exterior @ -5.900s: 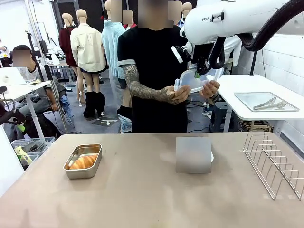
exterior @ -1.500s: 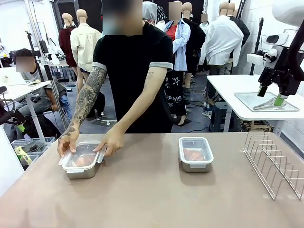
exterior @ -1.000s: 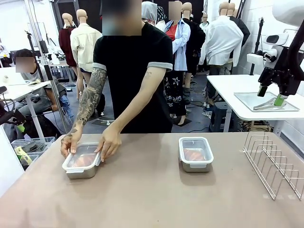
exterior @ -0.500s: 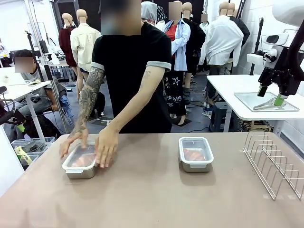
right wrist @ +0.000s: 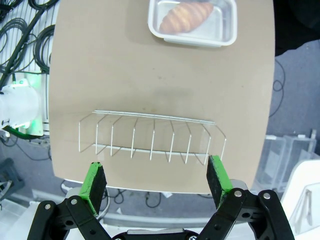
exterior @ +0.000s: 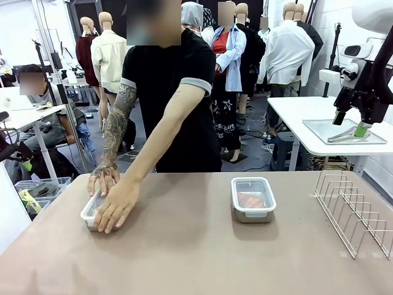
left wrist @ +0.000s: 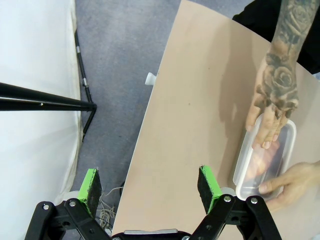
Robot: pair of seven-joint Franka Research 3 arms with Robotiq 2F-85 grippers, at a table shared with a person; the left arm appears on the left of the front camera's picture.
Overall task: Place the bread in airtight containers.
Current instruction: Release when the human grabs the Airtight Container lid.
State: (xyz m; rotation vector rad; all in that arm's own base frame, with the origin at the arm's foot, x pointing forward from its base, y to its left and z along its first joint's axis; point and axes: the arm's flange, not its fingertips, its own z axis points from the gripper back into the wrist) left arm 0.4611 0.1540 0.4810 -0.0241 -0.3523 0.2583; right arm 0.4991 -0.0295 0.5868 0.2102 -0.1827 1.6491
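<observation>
Two steel airtight containers stand on the tan table. The left container (exterior: pixel 88 212) (left wrist: pixel 266 164) has its clear lid on, and the person's two hands (exterior: pixel 113 203) press flat on it, the bread inside showing between them. The right container (exterior: pixel 253 198) (right wrist: pixel 192 22) is lidded, with a golden croissant (exterior: pixel 250 200) (right wrist: pixel 186 16) showing through. My left gripper (left wrist: pixel 150 183) hangs open high over the table's left edge, apart from the left container. My right gripper (right wrist: pixel 156 181) (exterior: pixel 349 123) is open and raised high at the right, above the wire rack.
A wire dish rack (exterior: pixel 353 212) (right wrist: pixel 152 137) stands at the table's right edge. Behind it, a white side table carries a flat steel tray (exterior: pixel 344 131) with tongs. The person stands at the far side, leaning over the left end.
The person's hands have moved from the lid's edges to lying flat on top of the left container, one sliding toward its near corner. The left gripper has not moved; the right one has moved sideways and opened.
</observation>
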